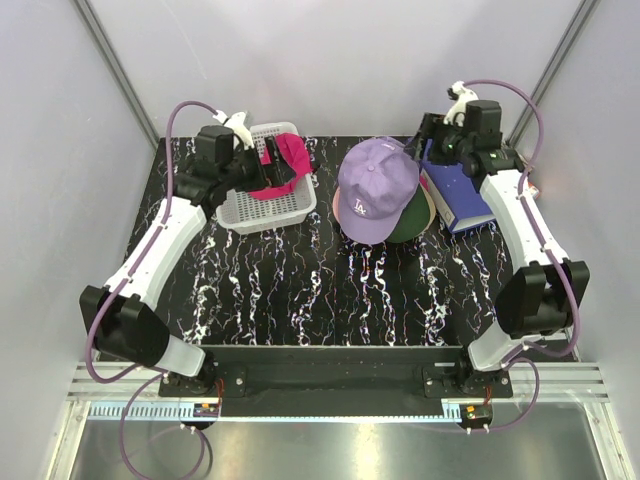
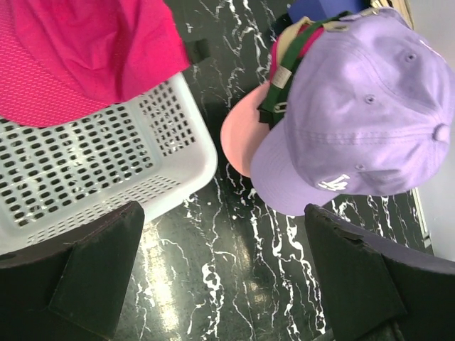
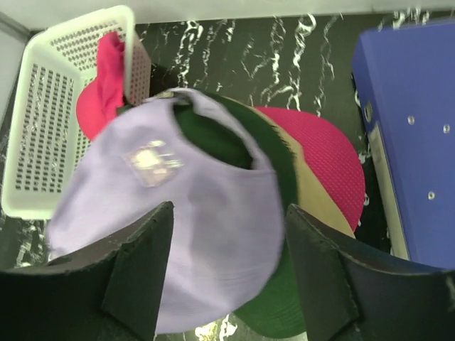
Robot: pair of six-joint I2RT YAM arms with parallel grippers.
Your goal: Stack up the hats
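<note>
A lavender cap (image 1: 377, 180) with a white logo tops a pile at the back middle of the table, over a dark green cap (image 1: 410, 225), a tan cap (image 3: 316, 192) and a light pink brim (image 2: 238, 138). A magenta mesh cap (image 3: 330, 160) also lies in that pile. Another magenta cap (image 1: 285, 158) lies in the white mesh basket (image 1: 262, 212). My left gripper (image 1: 283, 174) is open and empty above the basket's right side; in its wrist view (image 2: 227, 284) only table shows between the fingers. My right gripper (image 1: 418, 140) is open and empty above the pile's right side, the lavender cap (image 3: 178, 213) below its fingers.
A blue binder (image 1: 455, 190) lies right of the pile, under the right arm. The basket stands at the back left. Grey walls enclose the black marbled table (image 1: 300, 290).
</note>
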